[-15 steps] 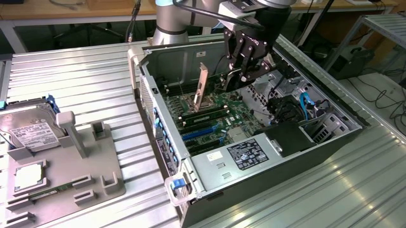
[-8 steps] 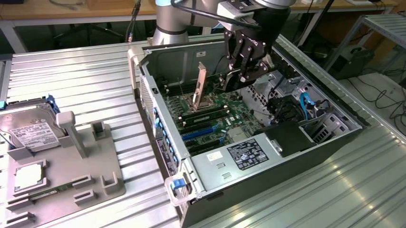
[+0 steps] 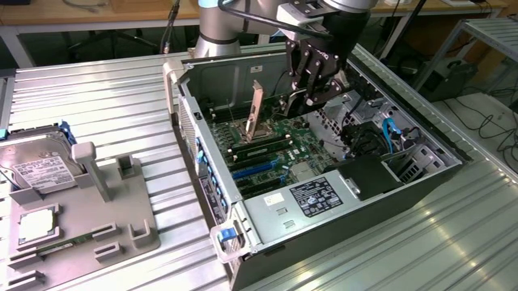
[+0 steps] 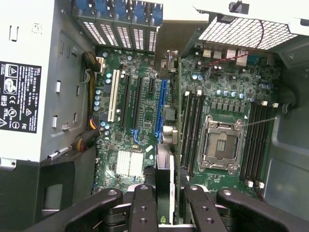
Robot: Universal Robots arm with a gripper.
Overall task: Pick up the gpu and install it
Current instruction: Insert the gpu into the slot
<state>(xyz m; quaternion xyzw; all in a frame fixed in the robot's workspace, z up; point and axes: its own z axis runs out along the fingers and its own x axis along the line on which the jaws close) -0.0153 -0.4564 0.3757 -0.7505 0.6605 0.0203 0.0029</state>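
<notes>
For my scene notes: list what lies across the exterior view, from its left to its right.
Hard drive → grey fixture → open computer case → gpu → gripper, shut on the gpu → blue cables.

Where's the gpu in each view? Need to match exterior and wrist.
Exterior view: the gpu stands on edge above the motherboard inside the open case, toward the exterior view's left of the end effector, pale bracket uppermost.
Wrist view: the gpu is seen edge-on, a thin card running from between the end effector fingers out over the board.
Shared landmark: the CPU socket, beside the card in both.
</notes>
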